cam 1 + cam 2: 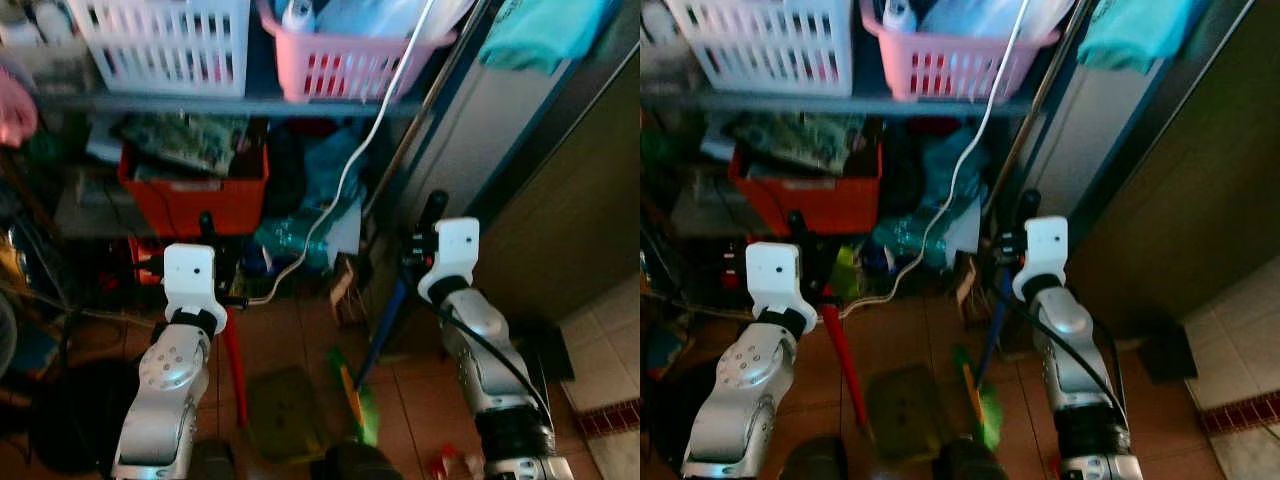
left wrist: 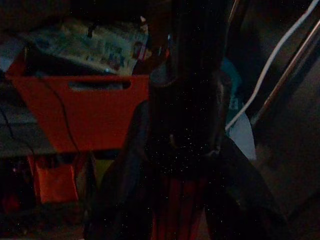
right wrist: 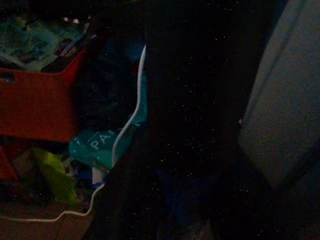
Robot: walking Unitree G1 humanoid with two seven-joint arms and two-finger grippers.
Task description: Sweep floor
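Gripping red dustpan handle point(image 1: 234, 365) at centre-left, left hand point(image 1: 207, 232); right hand point(image 1: 428, 222) is clasping blue broom handle point(image 1: 385, 330), centre. Both seem light, stiff; holding near the top suits.

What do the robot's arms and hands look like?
Both arms are shiny silver metal with rounded joints and black bands. Each wrist ends in a white boxy block. The left arm has a round silver joint dotted with small holes. The right arm has a black cable looping along it. The left gripper and right gripper have long black fingers.
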